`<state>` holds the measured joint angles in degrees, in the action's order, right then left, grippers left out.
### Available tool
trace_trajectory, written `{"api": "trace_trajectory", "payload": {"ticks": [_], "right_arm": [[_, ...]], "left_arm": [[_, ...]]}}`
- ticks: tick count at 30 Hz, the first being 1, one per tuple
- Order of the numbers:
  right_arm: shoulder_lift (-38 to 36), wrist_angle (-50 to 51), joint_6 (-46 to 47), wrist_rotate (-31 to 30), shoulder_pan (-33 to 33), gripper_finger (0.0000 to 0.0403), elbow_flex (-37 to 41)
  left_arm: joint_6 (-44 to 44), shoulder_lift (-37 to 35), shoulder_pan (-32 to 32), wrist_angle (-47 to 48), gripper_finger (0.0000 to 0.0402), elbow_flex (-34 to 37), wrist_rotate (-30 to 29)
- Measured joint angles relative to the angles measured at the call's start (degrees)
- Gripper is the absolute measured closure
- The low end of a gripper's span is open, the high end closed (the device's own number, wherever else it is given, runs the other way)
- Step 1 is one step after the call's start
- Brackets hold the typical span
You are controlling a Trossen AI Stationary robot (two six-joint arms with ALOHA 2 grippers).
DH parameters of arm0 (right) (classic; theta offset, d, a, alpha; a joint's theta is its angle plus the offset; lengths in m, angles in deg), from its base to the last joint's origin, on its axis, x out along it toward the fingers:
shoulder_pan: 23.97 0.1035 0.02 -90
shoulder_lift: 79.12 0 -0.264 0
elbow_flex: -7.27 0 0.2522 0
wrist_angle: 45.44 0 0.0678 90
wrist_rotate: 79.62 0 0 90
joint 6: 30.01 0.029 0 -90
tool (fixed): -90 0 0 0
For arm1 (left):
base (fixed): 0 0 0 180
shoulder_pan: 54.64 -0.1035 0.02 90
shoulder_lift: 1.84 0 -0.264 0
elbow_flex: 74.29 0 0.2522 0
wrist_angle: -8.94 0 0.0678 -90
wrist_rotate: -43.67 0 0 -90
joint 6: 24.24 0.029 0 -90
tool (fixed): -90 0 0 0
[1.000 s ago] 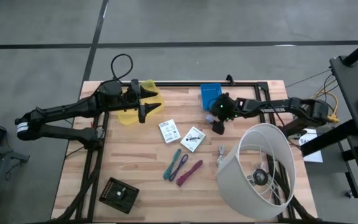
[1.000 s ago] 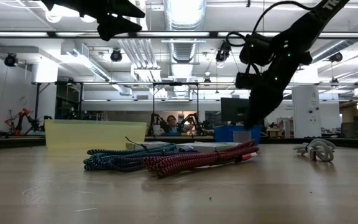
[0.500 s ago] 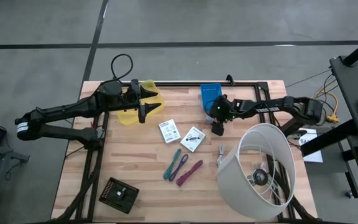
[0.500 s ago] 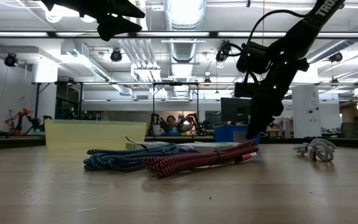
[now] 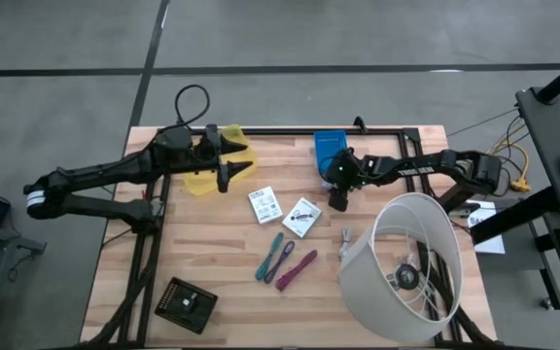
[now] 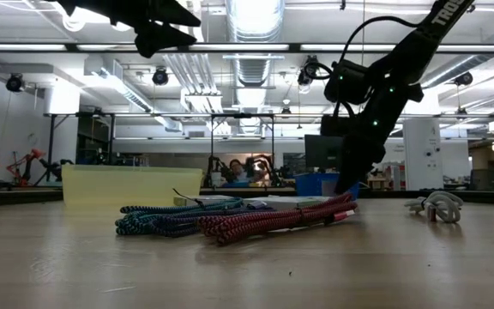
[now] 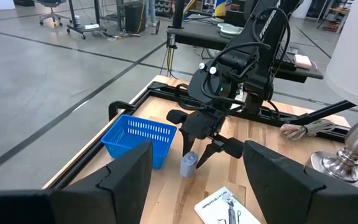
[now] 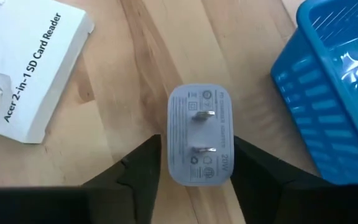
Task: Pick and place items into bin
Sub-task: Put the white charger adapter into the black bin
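Plug [image 8: 199,134]: lavender wall plug, prongs up, standing on the table [image 5: 212,253] just beside the blue bin [image 8: 337,81]; also seen in the left wrist view [image 7: 188,165].
Right gripper [image 8: 194,168]: low over the plug, fingers spread apart with one on each side of it, not yet squeezing.
Risk, grip: the plug is smooth and stands on a small base; if the fingers close off-centre, it may tip or squirt out.
Risk, bin: the bin wall is close to one finger; a sideways drift may nudge the light basket along the table.
Risk, packet: the white card-reader packet [image 8: 23,68] lies near the other finger and could be dragged.
Left gripper [image 5: 224,175]: waits well apart, raised over the yellow bin [image 5: 212,160], fingers open and empty.
Other items: second packet [image 5: 263,204], teal, purple and magenta cords [image 5: 285,261], bundled white cord, all loose on the table.
Hidden: whether the right fingertips touch the wood cannot be told.
Hard to make out: the blue bin's contents and the die.
Cut off: the blue bin's far side in the right wrist view.
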<state>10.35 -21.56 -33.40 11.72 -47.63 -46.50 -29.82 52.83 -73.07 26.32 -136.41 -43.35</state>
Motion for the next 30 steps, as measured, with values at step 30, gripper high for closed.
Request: {"api": "trace_trajectory", "payload": {"ticks": [30], "right_arm": [[-6.97,-13.98,13.55,19.28,0.3,0.0297,-13.15]], "left_arm": [[-0.59,3.86,0.02,-0.11,0.0167,0.02,3.05]]}}
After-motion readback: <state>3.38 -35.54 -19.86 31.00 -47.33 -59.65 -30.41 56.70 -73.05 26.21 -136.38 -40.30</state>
